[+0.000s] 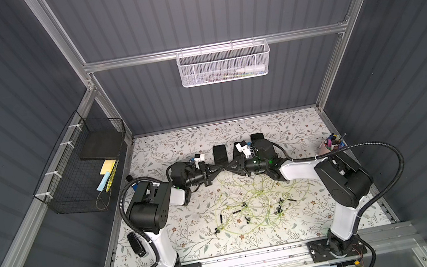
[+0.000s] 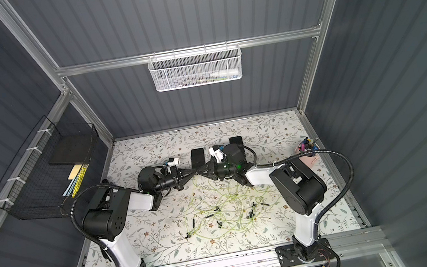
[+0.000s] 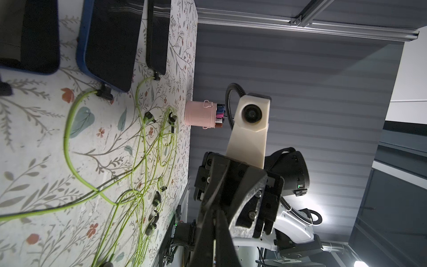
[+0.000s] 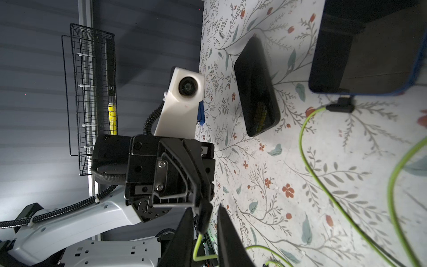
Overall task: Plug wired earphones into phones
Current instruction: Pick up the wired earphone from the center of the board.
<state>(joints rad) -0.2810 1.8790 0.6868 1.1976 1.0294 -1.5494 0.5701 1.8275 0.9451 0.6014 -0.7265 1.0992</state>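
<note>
Right gripper [image 4: 205,208] fingers stand slightly apart around a black plug [image 4: 204,218] pinched by the closed left gripper [image 1: 221,169], mid-frame in both top views; phones [image 1: 220,153] lie just above them, wired earphones [image 1: 250,206] sprawl below.

I'm working in a lab test cell, not anyone's home. Grey ribbed panels [image 1: 215,3] wall it in on three sides, set in a frame of bare aluminium bars [image 1: 216,47]. Two robot arms [image 1: 163,243] stand on plates fixed to a metal rail [image 1: 255,259] at the front edge. The flowery sheet [image 1: 193,230] only covers the table. A white mesh basket [image 1: 224,64] and a black wire basket [image 1: 79,173] hang off the frame, and a pink cup [image 1: 324,147] holds pens.
</note>
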